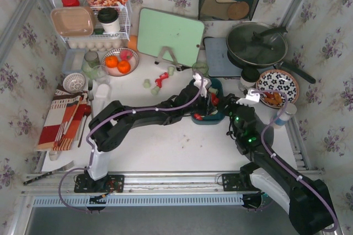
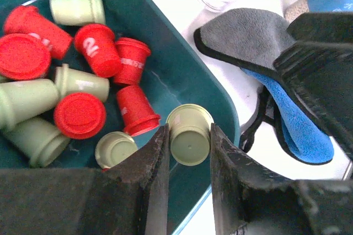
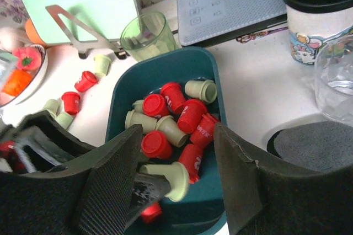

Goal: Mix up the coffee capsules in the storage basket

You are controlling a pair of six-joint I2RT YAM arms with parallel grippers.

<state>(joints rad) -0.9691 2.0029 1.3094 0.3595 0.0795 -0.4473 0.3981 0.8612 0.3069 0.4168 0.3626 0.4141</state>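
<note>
The dark teal storage basket (image 1: 217, 118) sits mid-table, holding several red and pale green coffee capsules (image 3: 171, 111). My left gripper (image 2: 189, 141) is shut on a pale green capsule (image 2: 190, 134), held on its side just above the basket's near end (image 2: 165, 36). In the right wrist view that capsule (image 3: 177, 181) shows pinched in the left gripper's fingers (image 3: 148, 186). My right gripper (image 3: 177, 135) stands open at the basket's right edge with nothing between its fingers. A few more capsules, red (image 1: 161, 78) and green (image 1: 146, 83), lie loose on the table left of the basket.
A green glass cup (image 3: 144, 35) stands just behind the basket, a pale green cutting board (image 1: 168, 36) behind that. A grey and blue cloth (image 2: 259, 42), a black-lidded cup (image 3: 320, 9) and a clear glass (image 3: 336, 80) lie right. A fruit bowl (image 1: 119, 61) sits left.
</note>
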